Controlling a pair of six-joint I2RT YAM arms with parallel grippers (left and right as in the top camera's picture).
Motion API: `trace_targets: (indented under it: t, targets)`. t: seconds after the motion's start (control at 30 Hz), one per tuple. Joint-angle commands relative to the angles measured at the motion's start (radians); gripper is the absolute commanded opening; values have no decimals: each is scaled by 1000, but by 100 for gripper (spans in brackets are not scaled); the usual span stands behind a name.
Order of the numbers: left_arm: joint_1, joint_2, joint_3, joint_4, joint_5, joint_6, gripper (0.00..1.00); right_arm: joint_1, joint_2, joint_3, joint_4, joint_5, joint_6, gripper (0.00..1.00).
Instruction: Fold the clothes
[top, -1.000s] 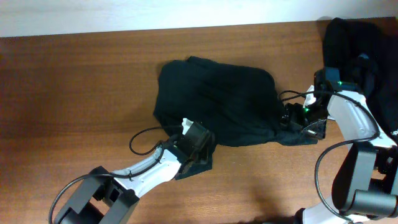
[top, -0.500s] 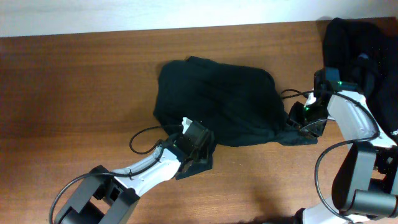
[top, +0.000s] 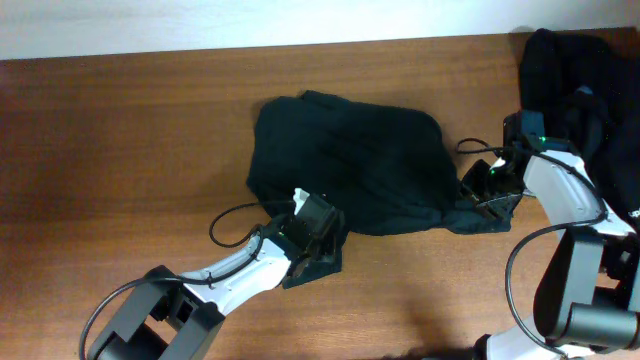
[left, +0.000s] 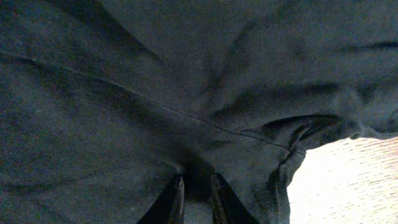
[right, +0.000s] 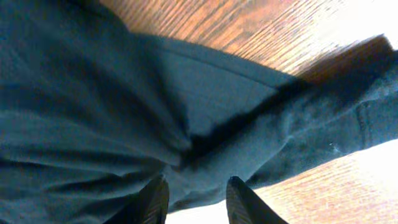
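Black garment (top: 350, 165) lies bunched mid-surface (top: 120, 150), rounded lump, no sleeves or collar made out from overhead. A second heap of black clothes (top: 570, 70) sits at the far right edge, well apart. The left gripper (left: 196, 190) is at the near-left edge of the garment, jaws almost together with no cloth pinched between the tips. The right gripper (right: 194, 186) is at the near-right edge, jaws partly apart above the cloth. It grips nothing yet. Judged step: take two edges and spread the lump flat before any fold. To do it well, get a firm bite on a single layer near a seam (left: 217, 126), lift both sides evenly, and draw apart without dragging. Cloth is soft matte knit, limp, creasing in broad folds. Surface is smooth wood grain, glare near the right edge.
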Motion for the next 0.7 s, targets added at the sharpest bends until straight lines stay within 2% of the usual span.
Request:
trace_targets:
  t: [0.0,0.13,0.33,0.4,0.67]
  targets:
    - [4,47,-11,-9,27,5,17,-40,3,-7,-21,18,34,37]
    - [4,47,-11,-8,27,5,23,-80,3,-7,-66,39,34,37]
    - [4,47,-11,-4,31,4,24,-70,3,-12,-84,39,34,39]
    - [4,47,-11,-4,35,4,24,-65,3,-23,-61,37,41,43]
    - [4,47,-11,-4,35,4,24,-65,3,-125,98,-72,96,43]
